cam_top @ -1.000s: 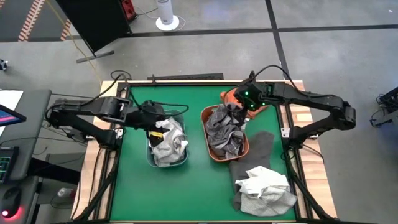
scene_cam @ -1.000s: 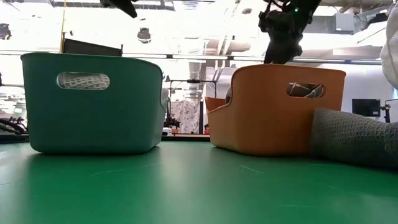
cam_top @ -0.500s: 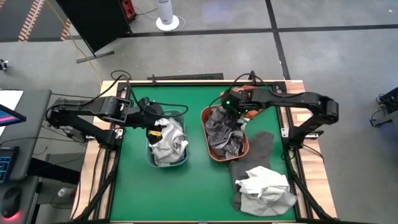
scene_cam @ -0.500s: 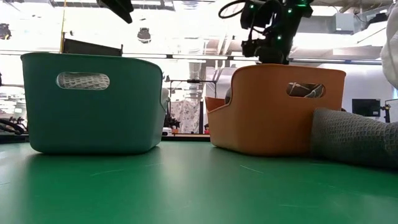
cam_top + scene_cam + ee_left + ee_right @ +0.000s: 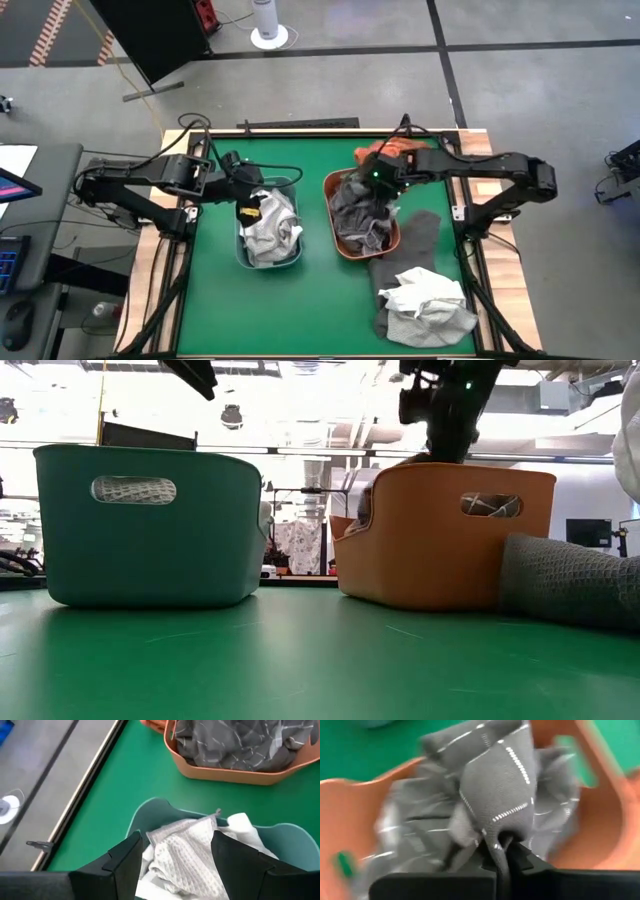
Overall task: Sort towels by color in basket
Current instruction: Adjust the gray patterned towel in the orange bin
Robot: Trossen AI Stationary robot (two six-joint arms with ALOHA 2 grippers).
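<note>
Low view, nearest first: the green bench (image 5: 300, 660) lies bare in front, with a dark grey towel (image 5: 575, 580) slumped at its right edge, probably waiting to be sorted. Behind stand 2 baskets, a teal basket (image 5: 150, 525) and an orange basket (image 5: 450, 535), 1 for each color group. Above the orange basket the right gripper (image 5: 502, 847) has its fingers pinched shut on a fold of the grey patterned towel (image 5: 505, 785), which lies inside that basket with other grey cloth. Over the teal basket the left gripper (image 5: 175, 857) hovers with its fingers wide, holding nothing, above the pale towels (image 5: 187, 857) inside. On the bench near the dark towel lies a crumpled white towel (image 5: 425, 295), unsorted.
</note>
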